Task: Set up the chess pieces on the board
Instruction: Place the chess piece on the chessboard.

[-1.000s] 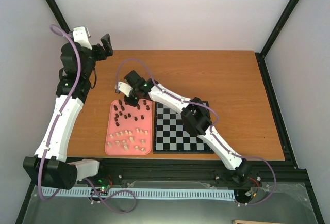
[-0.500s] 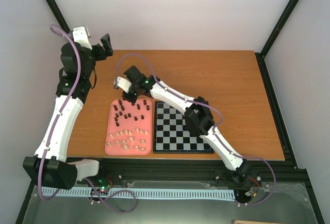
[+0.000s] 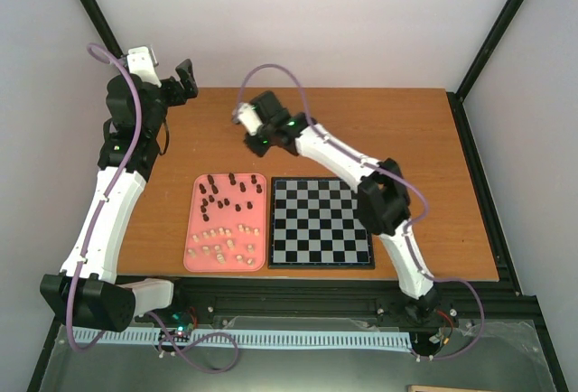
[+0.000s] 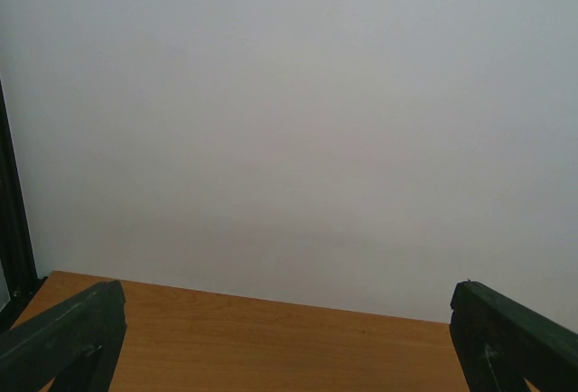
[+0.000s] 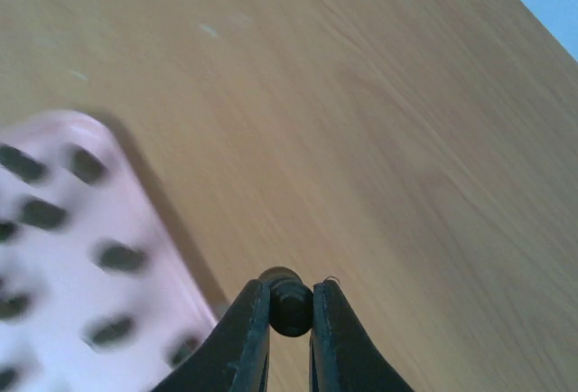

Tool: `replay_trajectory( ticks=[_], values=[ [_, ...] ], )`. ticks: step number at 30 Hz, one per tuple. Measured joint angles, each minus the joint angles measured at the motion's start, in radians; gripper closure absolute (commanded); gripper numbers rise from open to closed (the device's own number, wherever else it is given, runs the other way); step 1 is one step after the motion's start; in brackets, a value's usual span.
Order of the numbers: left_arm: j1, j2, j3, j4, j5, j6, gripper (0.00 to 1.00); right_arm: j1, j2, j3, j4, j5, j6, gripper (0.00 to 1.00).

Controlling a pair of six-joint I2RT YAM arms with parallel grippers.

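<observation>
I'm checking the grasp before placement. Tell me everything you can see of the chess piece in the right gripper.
The chess piece is a small dark brown-black chessman with a rounded, knob-like end showing. Its type cannot be told. The surface looks matte, and the material is unclear. The right gripper is shut on it, with one black finger pressing each side. Nothing else touches it. It appears to be held clear of the wooden table, just past the corner of the pink tray, which is blurred in this view.

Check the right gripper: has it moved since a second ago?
Yes. In the top view the right gripper has gone from over the tray's far edge to beyond it, farther back and right, shut on a dark piece.
</observation>
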Motion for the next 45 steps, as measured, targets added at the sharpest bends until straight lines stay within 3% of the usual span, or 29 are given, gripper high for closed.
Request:
replay_trajectory(
  ticks=[8, 21, 29, 45],
  values=[
    [0.000, 0.055, 0.036, 0.011, -0.003, 0.000, 0.00, -0.212, -0.304, -0.468, 0.091, 0.151, 0.134, 0.97],
    [-0.005, 0.227, 0.129, 0.020, 0.089, 0.020, 0.00, -0.238, -0.590, -0.934, 0.139, 0.340, 0.296, 0.97],
    [-0.018, 0.320, 0.223, 0.010, 0.121, 0.056, 0.00, -0.265, -0.676, -1.044, 0.143, 0.412, 0.346, 0.97],
    [-0.019, 0.329, 0.238, -0.014, 0.150, 0.079, 0.00, -0.327, -0.769, -1.183, 0.142, 0.355, 0.399, 0.97]
  ],
)
